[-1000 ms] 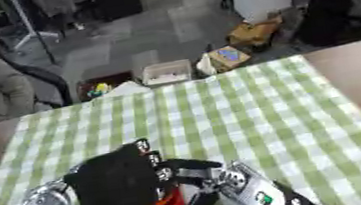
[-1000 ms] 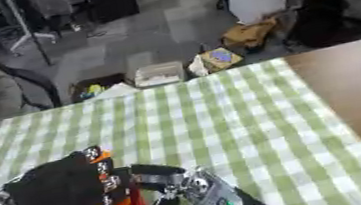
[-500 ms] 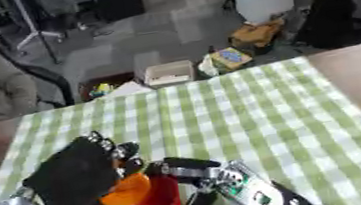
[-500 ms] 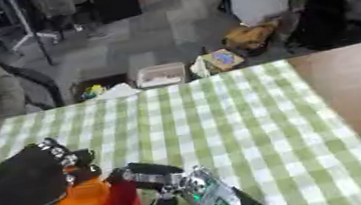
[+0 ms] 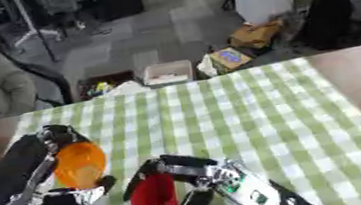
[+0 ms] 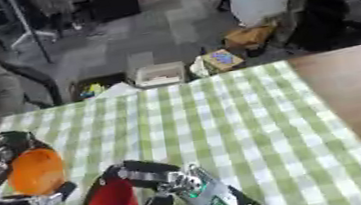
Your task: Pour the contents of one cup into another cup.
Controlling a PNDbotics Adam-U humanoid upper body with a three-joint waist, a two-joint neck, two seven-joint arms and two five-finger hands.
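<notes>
My left robot hand (image 5: 27, 181) comes in from the lower left. Its fingers and thumb are curled round the orange cup (image 5: 78, 165), so I am holding that cup. The orange cup is up off the tabletop (image 5: 247, 110) and tipped, with its open mouth turned toward my head, so I can see inside it. I cannot tell if anything is in it.

My right robot hand (image 5: 190, 174) comes up from the bottom middle. Its fingers bend over the top of the red cup (image 5: 155, 200) and its thumb is down the other side, so this hand is closed round the red cup. The red cup is also tilted, with its open end facing me. I cannot tell whether it rests on the cloth or is lifted.

The 2 cups are near each other but not touching. The orange cup is to the left and a bit higher in the view, and the red cup is to the right and lower. There is a gap of cloth between them.

The tabletop has a green and white checked cloth (image 6: 221, 119) on it. The bare brown wood shows at the right side.
</notes>
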